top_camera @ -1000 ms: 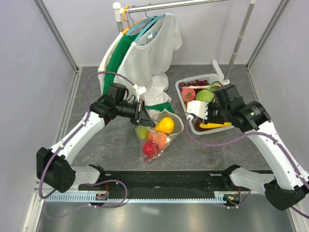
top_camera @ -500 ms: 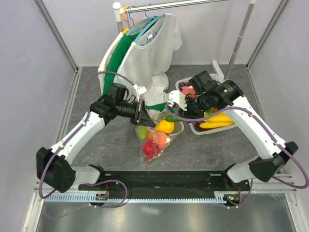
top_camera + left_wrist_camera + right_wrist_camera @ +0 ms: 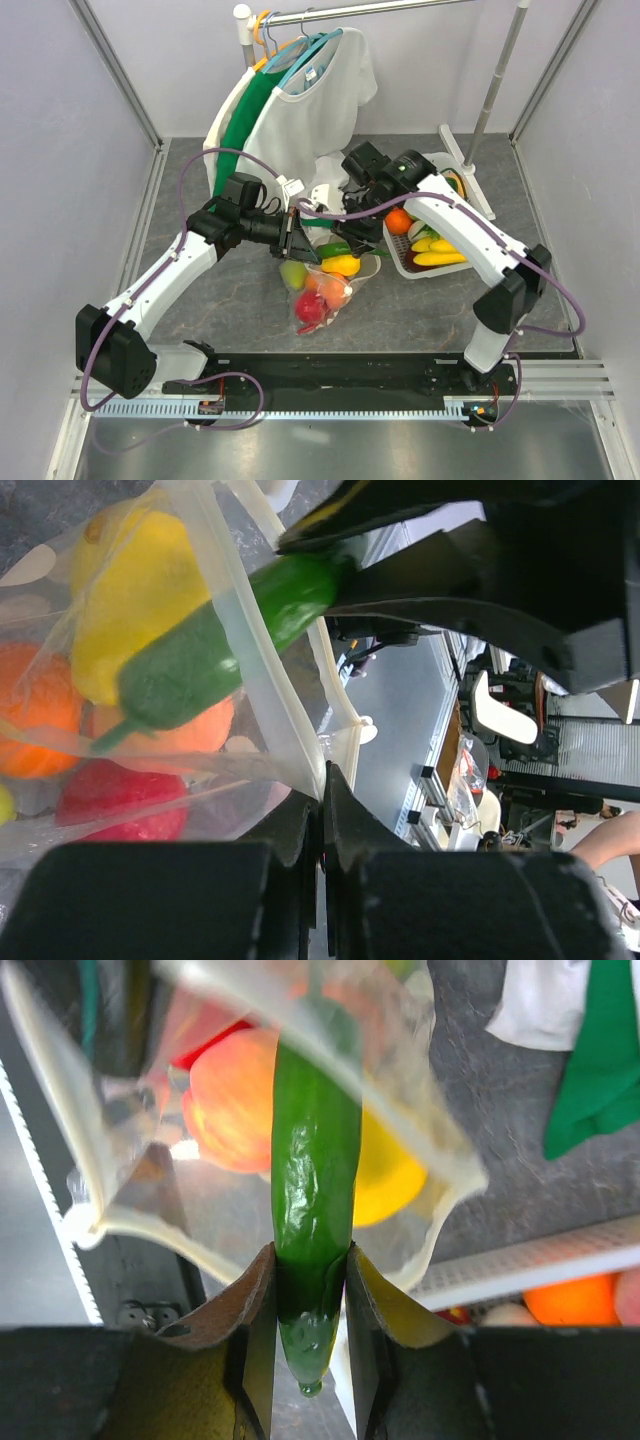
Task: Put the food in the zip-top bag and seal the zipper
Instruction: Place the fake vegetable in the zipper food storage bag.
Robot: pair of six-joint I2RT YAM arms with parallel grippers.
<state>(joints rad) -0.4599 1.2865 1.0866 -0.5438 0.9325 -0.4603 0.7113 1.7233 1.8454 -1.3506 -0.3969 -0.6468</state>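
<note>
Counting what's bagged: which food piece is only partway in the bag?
The green chili: the right gripper grips one end, the other pokes into the zip-top bag. The yellow lemon and orange peach lie free inside.

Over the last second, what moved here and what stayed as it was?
The right arm swung left from over the white basket to the zip-top bag, its jaws shut on a green pepper now poking into the bag's mouth. Unchanged: the left jaws pinch the bag's rim, and the fruit inside lies as before.
</note>
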